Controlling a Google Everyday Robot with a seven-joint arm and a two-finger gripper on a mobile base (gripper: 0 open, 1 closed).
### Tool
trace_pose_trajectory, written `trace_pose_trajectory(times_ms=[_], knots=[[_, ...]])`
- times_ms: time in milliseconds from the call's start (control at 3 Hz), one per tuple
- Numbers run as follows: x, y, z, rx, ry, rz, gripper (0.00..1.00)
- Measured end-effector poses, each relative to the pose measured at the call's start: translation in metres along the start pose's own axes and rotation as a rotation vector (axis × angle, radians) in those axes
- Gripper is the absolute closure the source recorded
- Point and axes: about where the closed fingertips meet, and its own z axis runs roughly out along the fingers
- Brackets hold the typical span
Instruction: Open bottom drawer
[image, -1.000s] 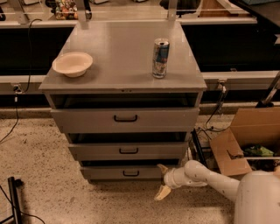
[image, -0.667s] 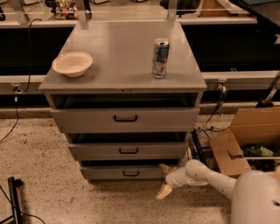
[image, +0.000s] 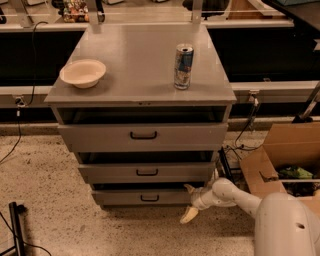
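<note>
Bottom drawer (image: 120, 197) at the foot of the grey cabinet (image: 145, 65), lowest of three, narrowest front panel, small black bar handle (image: 149, 198) at panel centre, dark gap along the panel's top edge. Gripper (image: 189, 202) low at the cabinet's front right corner, just beside the bottom drawer's right end, clear of the handle. Pincer spread wide: upper finger (image: 189, 188) near the drawer's top right corner, pale lower finger (image: 189, 215) angled down toward the floor (image: 45, 200) in front of the cabinet's base; nothing held. Contact with the panel impossible to confirm. White arm (image: 235, 194) reaching in from the cabinet's right, low and nearly level, wrist bent toward the drawer front, forearm running back to a bulky white link (image: 287, 225) well right of and in front of the cabinet. Middle drawer (image: 110, 172) directly above, similar handle, same dark gap above. Top drawer (image: 100, 136) tallest and widest, just under the cabinet top. Cream bowl (image: 83, 73) on the cabinet top's left side. Upright drink can (image: 183, 66) on the cabinet top, right of centre, well apart from the bowl. Open cardboard box (image: 285, 150) on the floor to the cabinet's right, cables (image: 245, 135) between box and cabinet.
</note>
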Motion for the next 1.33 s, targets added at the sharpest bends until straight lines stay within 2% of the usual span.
trace_pose_trajectory(times_ms=[333,667,1333], knots=[[0.0039,-0.0087,0.0099,0.006,0.023,0.016,0.0],[0.0088,-0.0155,0.0166,0.015,0.067,0.028,0.26],[0.0121,-0.0184,0.019,0.016,0.076,0.042,0.28]])
